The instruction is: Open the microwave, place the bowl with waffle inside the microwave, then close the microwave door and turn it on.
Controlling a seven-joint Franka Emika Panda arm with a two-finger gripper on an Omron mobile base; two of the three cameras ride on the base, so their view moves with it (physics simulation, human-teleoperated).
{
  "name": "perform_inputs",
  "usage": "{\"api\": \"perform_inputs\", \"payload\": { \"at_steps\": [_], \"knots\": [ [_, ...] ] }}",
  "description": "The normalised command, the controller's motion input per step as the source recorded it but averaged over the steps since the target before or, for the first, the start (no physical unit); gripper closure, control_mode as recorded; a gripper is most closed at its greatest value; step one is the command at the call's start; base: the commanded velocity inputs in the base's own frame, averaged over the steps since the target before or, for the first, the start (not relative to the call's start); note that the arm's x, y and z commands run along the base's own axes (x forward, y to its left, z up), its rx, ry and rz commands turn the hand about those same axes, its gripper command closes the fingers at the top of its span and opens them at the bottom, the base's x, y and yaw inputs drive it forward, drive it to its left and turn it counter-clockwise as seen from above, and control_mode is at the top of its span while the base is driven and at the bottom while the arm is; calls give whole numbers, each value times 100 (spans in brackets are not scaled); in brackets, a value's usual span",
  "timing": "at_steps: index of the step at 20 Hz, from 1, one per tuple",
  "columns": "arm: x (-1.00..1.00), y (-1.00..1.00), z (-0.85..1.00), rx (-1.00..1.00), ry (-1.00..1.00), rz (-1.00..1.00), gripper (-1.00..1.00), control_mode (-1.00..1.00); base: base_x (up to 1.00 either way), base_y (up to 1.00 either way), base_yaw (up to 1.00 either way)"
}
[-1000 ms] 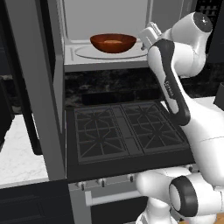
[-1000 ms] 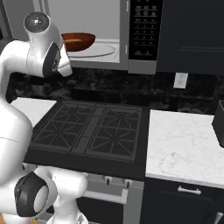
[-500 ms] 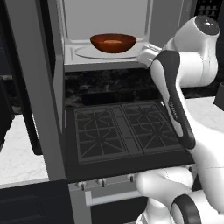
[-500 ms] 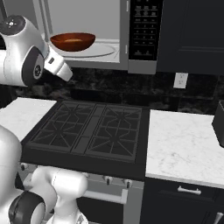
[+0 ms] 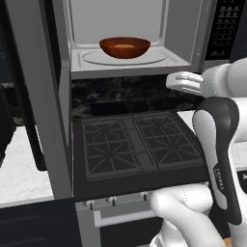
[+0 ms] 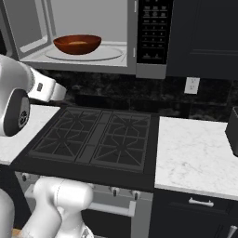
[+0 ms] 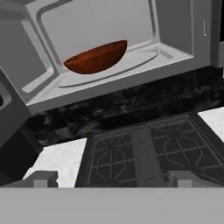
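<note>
The microwave [image 5: 193,34] hangs open above the stove, and its door [image 5: 36,96] is swung wide out to the left. On the round turntable [image 6: 109,53] inside rests the reddish-brown bowl [image 5: 124,47] [image 6: 77,44] [image 7: 98,58], with the tan waffle [image 5: 124,46] [image 6: 78,42] lying in it. My gripper [image 7: 113,179] is open and holds nothing; its fingertips [image 7: 43,179] stand far apart. It hovers below the microwave's mouth and back from it, over the stove, with the hand [image 5: 183,81] [image 6: 49,90] well apart from the bowl.
A black gas stove [image 6: 97,137] lies under the microwave, with white marble counter [image 6: 195,148] on both sides. The black button panel [image 6: 153,28] is on the microwave's right. A wall outlet [image 6: 191,85] and a dark object [image 6: 232,130] sit at the right.
My hand has drawn back and down from the microwave's mouth, out over the stove. The bowl stays on the turntable and the door stays open.
</note>
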Motion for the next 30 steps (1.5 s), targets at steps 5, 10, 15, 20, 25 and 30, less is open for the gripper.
{"api": "perform_inputs", "payload": {
  "at_steps": [5, 10, 15, 20, 25, 30],
  "knots": [
    [-25, 8, 0, -13, -36, 3, -100, -100, 0, 0, 0],
    [-20, 4, 5, -3, -7, 0, -100, -100, 0, 0, 0],
    [-31, 0, 3, -1, -2, 0, -100, -100, 0, 0, 0],
    [-26, 16, 0, -4, -4, 0, -100, -100, 0, 0, 0],
    [-40, 16, 0, -1, -8, 0, -100, -100, 0, 0, 0],
    [-44, 13, 0, 0, -11, 0, -100, -100, 0, 0, 0]
  ]
}}
